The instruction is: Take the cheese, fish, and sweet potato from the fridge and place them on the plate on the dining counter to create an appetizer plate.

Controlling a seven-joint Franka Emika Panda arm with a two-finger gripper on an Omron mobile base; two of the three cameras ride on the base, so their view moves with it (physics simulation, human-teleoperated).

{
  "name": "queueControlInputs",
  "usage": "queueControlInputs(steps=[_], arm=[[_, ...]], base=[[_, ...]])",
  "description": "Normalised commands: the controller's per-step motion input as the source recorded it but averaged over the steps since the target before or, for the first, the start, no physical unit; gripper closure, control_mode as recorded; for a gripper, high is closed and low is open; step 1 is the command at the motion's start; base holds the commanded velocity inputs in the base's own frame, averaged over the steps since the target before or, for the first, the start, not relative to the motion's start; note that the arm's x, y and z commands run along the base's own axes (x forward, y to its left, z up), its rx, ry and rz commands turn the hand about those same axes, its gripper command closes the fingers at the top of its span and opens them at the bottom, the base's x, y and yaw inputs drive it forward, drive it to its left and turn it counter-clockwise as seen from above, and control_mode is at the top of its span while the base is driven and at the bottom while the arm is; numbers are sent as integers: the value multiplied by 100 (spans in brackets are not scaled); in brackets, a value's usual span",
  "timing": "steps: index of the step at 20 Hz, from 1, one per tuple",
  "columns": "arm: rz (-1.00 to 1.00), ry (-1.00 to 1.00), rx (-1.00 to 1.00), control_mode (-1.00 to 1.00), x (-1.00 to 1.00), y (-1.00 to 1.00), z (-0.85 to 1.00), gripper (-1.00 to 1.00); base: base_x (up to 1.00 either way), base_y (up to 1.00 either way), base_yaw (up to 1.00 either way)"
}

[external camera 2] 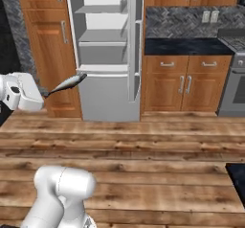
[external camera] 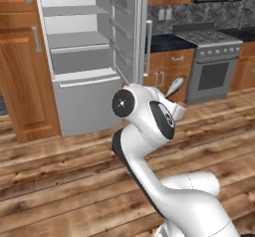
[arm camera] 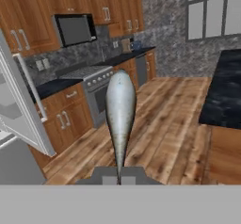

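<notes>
hand: clenched on fish by its tail | fish juts forward in air | fridge door open

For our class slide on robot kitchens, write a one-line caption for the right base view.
The tool, shut on the fish by its tail, holds it out in front of the open fridge.

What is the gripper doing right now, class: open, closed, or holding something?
Gripper: closed on the fish, pinched by its thin tail end, body sticking out ahead.
</notes>
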Motion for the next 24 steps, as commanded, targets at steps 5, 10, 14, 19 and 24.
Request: queueControlInputs(steps=[5,10,14,19,24], arm=[[0,0,0,100,0,0,0,100],[0,0,0,100,0,0,0,100],[0,0,0,100,0,0,0,100],[0,0,0,100,0,0,0,100],[0,0,0,100,0,0,0,100]], base=[[-100,-11,0],[-100,-24,0],[-100,-30,0],[-100,-29,0],[-100,-29,0]])
